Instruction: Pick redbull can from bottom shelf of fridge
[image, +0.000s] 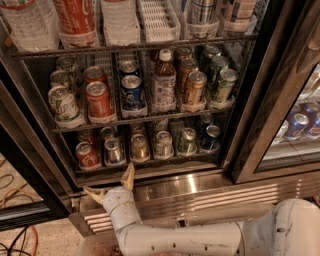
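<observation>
The fridge (250, 125) stands open with its black door frame at the left. The bottom shelf (150, 162) holds a row of six small cans in white lanes. The redbull can (114, 150), slim and silver-and-blue, is second from the left, between a red can (87, 155) and a gold-brown can (139, 148). My gripper (111, 186) is open and empty, just below and in front of the shelf's front edge. One beige finger (128, 176) points up towards the gap between the redbull can and the gold-brown can.
The ribbed stainless-steel base (210, 195) runs under the shelf, behind my white arm (200, 237). The rack above holds taller cans and a bottle (163, 82). A closed glass door (300, 125) with blue cans is at the right. Cables (20, 235) lie on the floor at the left.
</observation>
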